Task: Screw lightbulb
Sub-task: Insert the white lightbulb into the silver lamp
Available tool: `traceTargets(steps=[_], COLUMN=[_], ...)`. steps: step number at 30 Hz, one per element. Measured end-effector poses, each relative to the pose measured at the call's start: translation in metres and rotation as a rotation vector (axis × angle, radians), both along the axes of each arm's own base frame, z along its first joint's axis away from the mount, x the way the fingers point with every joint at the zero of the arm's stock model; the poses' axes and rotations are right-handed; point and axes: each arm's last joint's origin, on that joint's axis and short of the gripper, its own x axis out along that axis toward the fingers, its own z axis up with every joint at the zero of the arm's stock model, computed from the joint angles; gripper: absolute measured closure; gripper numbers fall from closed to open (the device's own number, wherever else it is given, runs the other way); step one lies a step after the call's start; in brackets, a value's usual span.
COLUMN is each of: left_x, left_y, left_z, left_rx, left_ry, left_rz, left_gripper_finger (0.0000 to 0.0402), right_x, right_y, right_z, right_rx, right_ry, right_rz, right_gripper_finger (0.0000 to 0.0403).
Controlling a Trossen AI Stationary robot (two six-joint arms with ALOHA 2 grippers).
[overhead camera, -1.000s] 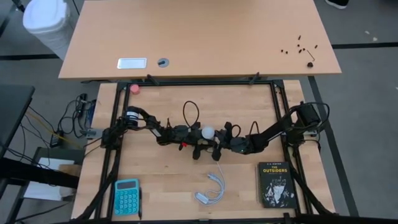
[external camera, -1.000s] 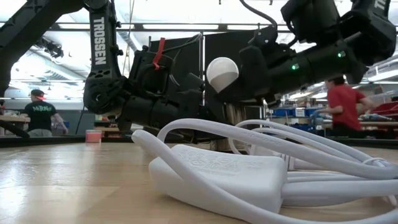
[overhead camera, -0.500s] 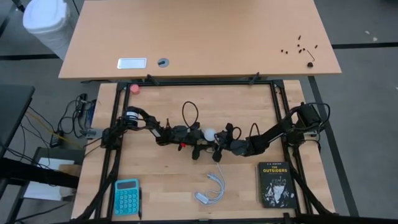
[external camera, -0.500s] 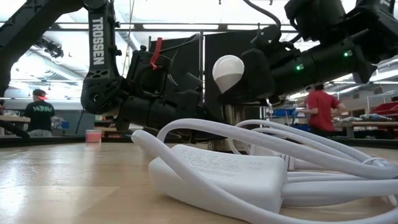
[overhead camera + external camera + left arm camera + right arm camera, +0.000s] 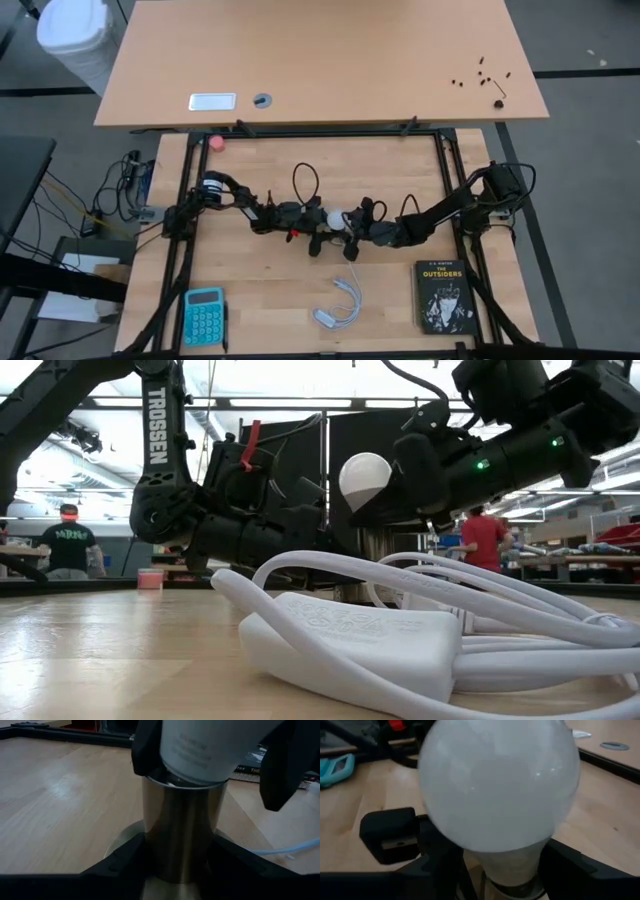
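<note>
I see the lightbulb (image 5: 334,217) at mid-worktop (image 5: 270,290), its base seated in the mouth of a metal socket cylinder (image 5: 182,827) — globe pointing up. My left end effector (image 5: 312,229) is clamped on that socket, holding it upright. My right end effector (image 5: 349,226) sits at the bulb, fingers either side of the neck; I cannot tell whether they press or stand off. A coiled white cord (image 5: 380,630) lies nearer the front edge, a book (image 5: 443,296) and a calculator (image 5: 204,315) well apart.
</note>
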Motion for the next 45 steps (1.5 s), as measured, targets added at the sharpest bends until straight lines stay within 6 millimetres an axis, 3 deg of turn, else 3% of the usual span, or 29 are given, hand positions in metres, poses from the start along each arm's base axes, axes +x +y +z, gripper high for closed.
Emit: traceTargets(steps=[16, 30, 45], left_x=[0.000, -0.001, -0.003], left_y=[0.001, 0.001, 0.001], left_z=[0.000, 0.000, -0.001], left_rx=[-0.003, 0.006, 0.025], left_ry=[-0.002, 0.000, 0.004], left_rz=[0.004, 0.000, -0.001], left_gripper_finger=[0.0198, 0.0198, 0.0198], right_x=[-0.005, -0.007, -0.021], right_y=[-0.006, -0.007, -0.010], right_z=[0.007, 0.011, 0.017], right_rx=[-0.011, 0.024, 0.097], right_ry=[0.054, 0.066, 0.164], right_rz=[0.009, 0.028, 0.011], right_gripper_finger=[0.0142, 0.0097, 0.0093])
